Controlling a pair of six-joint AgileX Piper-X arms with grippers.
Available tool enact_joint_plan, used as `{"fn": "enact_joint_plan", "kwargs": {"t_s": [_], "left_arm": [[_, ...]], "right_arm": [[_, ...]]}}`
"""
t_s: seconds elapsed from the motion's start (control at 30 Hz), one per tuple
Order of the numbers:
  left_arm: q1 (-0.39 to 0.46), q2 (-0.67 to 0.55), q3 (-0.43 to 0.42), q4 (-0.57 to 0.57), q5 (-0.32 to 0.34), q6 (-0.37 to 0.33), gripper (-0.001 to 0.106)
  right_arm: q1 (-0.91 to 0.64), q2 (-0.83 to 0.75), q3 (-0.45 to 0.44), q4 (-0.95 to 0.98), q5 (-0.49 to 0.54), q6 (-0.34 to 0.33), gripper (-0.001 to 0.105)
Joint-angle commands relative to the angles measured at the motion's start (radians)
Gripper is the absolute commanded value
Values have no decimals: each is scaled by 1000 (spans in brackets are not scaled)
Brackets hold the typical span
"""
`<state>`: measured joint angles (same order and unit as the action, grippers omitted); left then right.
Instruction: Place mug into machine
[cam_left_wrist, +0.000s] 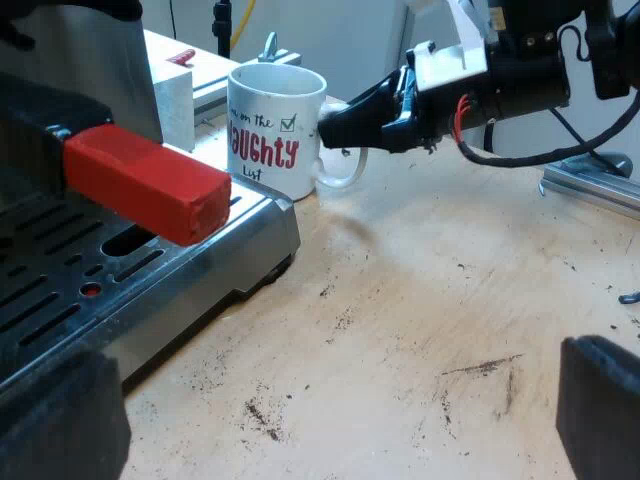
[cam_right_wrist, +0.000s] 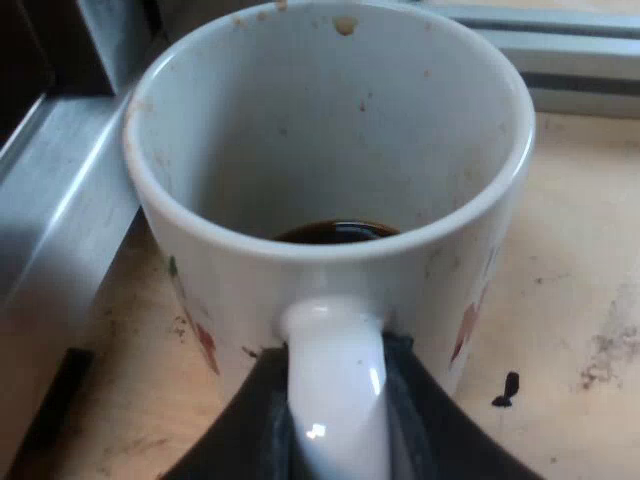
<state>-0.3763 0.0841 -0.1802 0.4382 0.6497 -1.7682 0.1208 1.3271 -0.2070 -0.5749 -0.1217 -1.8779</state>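
**Operator:** How far is the task progressing?

**Technician:** The grasp is looking complete and the placing is not yet done. The right gripper (cam_right_wrist: 335, 425) is clamping the handle (cam_right_wrist: 335, 370) of the mug (cam_right_wrist: 330, 150), one black finger on each side of it. The mug is sitting upright just beside the corner of the tray (cam_left_wrist: 240, 235) of the machine (cam_left_wrist: 90, 70), not on it. The mug's base is touching the table (cam_left_wrist: 420, 320).

**Operator:** What is the other arm doing?

**Technician:** The left gripper (cam_left_wrist: 330, 405) is hovering over the table near the tray's front, fingers wide apart and holding nothing. It is looking past the red end of the holder (cam_left_wrist: 145, 185), which is projecting over the tray.

**Operator:** What is left to do?

**Technician:** Judging from this, the mug is waiting to be lifted over the tray's rim, carried in under the holder, set down and released. A little dark liquid (cam_right_wrist: 335, 232) is lying in the mug, so keeping it level is advisable.
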Motion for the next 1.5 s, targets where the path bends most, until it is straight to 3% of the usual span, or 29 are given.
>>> {"fn": "enact_joint_plan", "kwargs": {"t_s": [0.03,0.27,0.37,0.53,0.73,0.87,1.0,1.2,1.33,1.5], "left_arm": [[-5,3,-3,-25,16,-4,89],[-5,3,-3,-25,-8,-4,89],[-5,3,-3,-25,-93,-2,89],[-5,4,3,-18,-228,-2,89],[-5,4,28,-47,-258,-2,89],[-5,4,56,-112,-276,-2,89],[-5,4,56,-108,-353,-2,89],[-5,4,70,-108,-371,0,89],[-5,5,79,-108,-371,0,89],[-5,5,79,-108,-371,0,89]], "right_arm": [[2,-133,-9,84,-17,-7,0],[2,-375,-9,319,-23,-34,0],[2,-472,-19,418,-57,-34,0],[74,-683,-94,718,-78,-93,0],[199,-778,-140,839,-77,-80,0],[354,-792,-156,873,-47,-68,0],[530,-780,-155,870,89,-2,0],[747,-711,-155,789,258,1,0],[818,-619,-155,674,336,64,0],[840,-482,-155,492,342,92,0]]}}
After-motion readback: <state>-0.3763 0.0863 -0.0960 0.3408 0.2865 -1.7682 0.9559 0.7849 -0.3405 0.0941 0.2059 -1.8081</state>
